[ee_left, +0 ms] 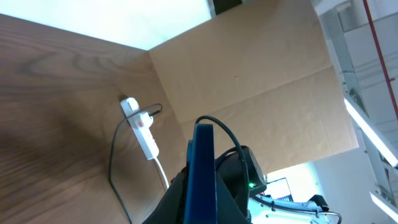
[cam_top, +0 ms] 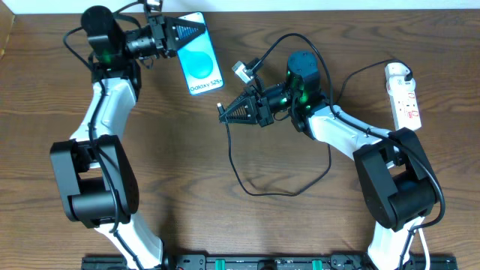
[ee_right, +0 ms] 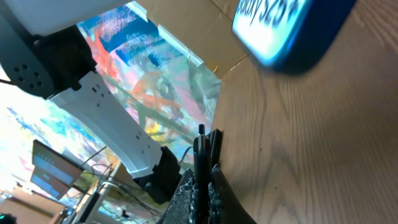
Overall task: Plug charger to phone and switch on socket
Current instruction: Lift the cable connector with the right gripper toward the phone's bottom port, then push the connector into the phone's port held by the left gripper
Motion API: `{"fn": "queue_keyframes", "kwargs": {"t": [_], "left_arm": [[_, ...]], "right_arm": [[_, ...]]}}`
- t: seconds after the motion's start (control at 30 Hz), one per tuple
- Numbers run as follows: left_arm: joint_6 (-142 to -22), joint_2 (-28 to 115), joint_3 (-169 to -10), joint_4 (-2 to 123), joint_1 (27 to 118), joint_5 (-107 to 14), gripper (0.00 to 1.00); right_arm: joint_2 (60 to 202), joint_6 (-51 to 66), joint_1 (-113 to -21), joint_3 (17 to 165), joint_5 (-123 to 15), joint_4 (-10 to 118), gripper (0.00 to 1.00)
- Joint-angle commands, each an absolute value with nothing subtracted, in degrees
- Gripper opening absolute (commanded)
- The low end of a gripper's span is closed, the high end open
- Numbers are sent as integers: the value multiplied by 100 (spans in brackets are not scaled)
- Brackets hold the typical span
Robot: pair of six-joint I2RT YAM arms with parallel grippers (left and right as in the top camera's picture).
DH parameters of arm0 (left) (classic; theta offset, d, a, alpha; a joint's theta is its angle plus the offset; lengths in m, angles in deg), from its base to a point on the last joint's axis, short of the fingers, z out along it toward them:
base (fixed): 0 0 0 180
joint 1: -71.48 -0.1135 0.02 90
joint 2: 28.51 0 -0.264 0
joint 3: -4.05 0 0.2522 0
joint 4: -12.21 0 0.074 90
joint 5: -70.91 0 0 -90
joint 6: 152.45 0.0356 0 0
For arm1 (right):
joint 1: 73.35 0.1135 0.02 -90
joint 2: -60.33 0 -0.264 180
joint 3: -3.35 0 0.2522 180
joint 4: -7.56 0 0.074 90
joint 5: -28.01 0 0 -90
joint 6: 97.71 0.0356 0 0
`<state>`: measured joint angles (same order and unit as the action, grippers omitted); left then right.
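The phone [cam_top: 201,64] is held up over the back of the table, its cyan screen up and reading "Galaxy S25+". My left gripper [cam_top: 182,31] is shut on its far end. In the left wrist view the phone [ee_left: 202,162] stands edge-on between the jaws. My right gripper [cam_top: 227,114] hovers just below and right of the phone, shut on the charger's small black plug tip [ee_right: 201,138], which pokes out past the fingers towards the blurred phone [ee_right: 292,28]. The black cable [cam_top: 259,191] loops over the table to the socket [cam_top: 403,94], a white strip at the right.
Cardboard walls stand at the left and right sides of the table. The socket [ee_left: 142,127] with its white cord shows at the far side in the left wrist view. A black rail [cam_top: 262,262] runs along the table's front edge.
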<state>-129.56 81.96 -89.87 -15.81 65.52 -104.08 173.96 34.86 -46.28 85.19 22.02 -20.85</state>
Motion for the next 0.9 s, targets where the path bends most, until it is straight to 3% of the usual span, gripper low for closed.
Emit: {"fn": "queue_keyframes", "kwargs": {"t": [0.0, 0.87], "left_arm": [[-13004, 8045, -9066, -1706, 6684, -10380, 8], [-13004, 8045, -9066, -1704, 6784, -10371, 8]], "right_arm": [[17370, 3621, -4588, 8547, 2060, -2234, 1], [17370, 3857, -4586, 8547, 1332, -2304, 1]]}}
